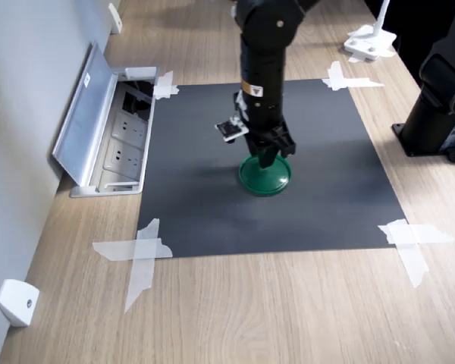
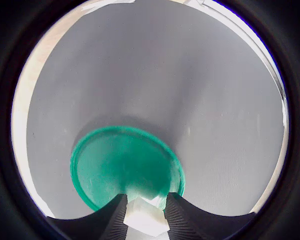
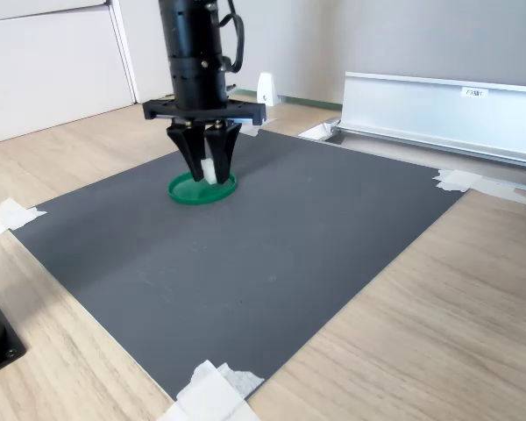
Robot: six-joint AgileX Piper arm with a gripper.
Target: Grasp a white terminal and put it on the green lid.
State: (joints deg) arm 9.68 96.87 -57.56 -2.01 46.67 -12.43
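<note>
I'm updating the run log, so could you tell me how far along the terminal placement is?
The grasp looks done: the gripper is shut on the white terminal, seen between its fingers in the wrist view. In hand: the terminal hangs over the green lid on the dark mat. Left: lowering if needed, releasing it onto the lid and withdrawing.

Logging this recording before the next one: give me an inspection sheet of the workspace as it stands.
Surface: dark grey mat taped at its corners onto a wooden tabletop.
Job's things: tiny white plastic terminal held over the flat round green plastic lid.
Clutter: white wedge-shaped piece near the tabletop's edge.
Grippers: black gripper shut on the terminal.
Cables: black cable on the arm.
Surroundings: open metal socket box, grey wall.
</note>
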